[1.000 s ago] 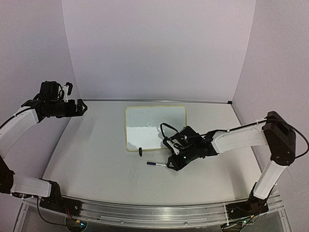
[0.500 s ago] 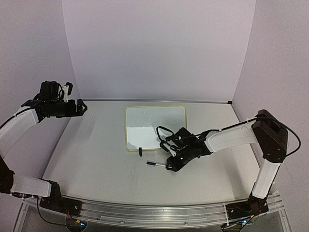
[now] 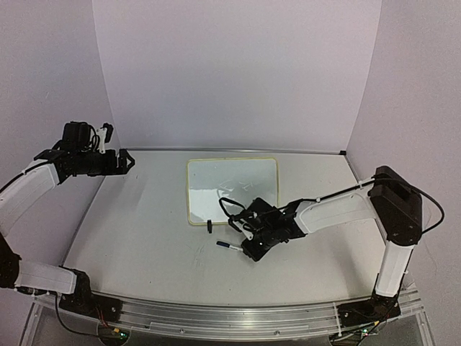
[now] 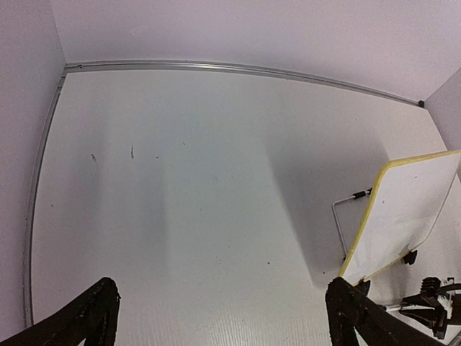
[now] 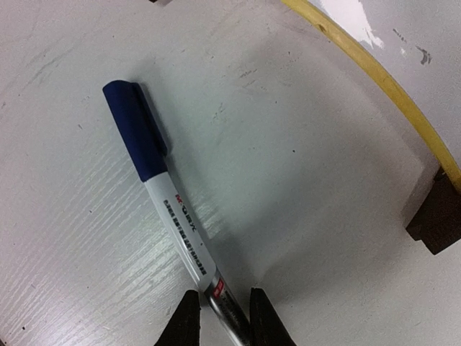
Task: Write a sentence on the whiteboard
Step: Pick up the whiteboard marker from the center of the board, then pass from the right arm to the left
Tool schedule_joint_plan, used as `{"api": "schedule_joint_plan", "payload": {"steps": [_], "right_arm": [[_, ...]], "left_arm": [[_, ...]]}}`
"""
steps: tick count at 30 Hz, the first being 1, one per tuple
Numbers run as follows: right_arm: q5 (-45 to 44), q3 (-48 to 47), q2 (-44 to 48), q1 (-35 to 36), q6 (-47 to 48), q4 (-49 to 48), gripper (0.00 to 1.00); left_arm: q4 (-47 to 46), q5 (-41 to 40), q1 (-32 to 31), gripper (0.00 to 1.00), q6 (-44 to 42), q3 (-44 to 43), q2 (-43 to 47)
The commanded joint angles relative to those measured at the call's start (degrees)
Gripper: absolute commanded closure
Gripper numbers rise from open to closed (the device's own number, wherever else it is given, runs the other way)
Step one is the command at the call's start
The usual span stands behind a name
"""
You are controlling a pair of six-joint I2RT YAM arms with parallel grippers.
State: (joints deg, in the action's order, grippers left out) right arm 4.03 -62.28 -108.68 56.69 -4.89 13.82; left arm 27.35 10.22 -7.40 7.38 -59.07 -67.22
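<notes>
Two things will need handling on the white table (image 3: 144, 238), and the bigger is the whiteboard (image 3: 232, 189), which lies at the middle of it and toward the far side. No writing can be read on its face. It looks light and stiff, with a slick surface and a thin yellow rim (image 5: 374, 76). I judge it could skate under pen pressure, so it may need steadying at an edge. The smaller is a marker (image 3: 229, 246) lying flat just off the whiteboard's near edge, close to a black clip foot (image 3: 209, 226). It has a white printed barrel (image 5: 180, 223) with its blue cap (image 5: 137, 130) on. It should be light, rigid and smooth, and it is likely to roll or twist in a loose pinch. The barrel behind the cap is the sensible place to take it (the cap has to come off before any stroke, probably a job for both arms). The left gripper (image 3: 124, 160) hangs well to the left of the whiteboard with its jaws spread wide and nothing between them (image 4: 220, 313). The right gripper (image 3: 252, 249) is down at the marker's tail end, on the side away from the cap. Its jaws stand only narrowly apart on either side of the barrel (image 5: 222, 303), so close that I cannot tell whether they already press it or merely flank it.
</notes>
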Motion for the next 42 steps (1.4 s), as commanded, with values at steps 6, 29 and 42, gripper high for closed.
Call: {"api": "schedule_joint_plan", "payload": {"steps": [6,29,42], "right_arm": [[-8.87,-1.22,-2.16,4.1,0.82,3.24,0.9],[-14.44,-4.58,18.37,8.79,-2.47,-0.3,1.0],[-23.48,-13.26,14.58,16.09,2.15,-0.28,1.0]], "left_arm": [[-2.6,-1.46,-8.77,0.0,-2.24,0.76,-0.21],[-11.56,30.2,-19.73,0.01,-0.7,3.25,0.43],[-28.24,42.46,-23.79,0.01,16.14,4.39,-6.86]]}}
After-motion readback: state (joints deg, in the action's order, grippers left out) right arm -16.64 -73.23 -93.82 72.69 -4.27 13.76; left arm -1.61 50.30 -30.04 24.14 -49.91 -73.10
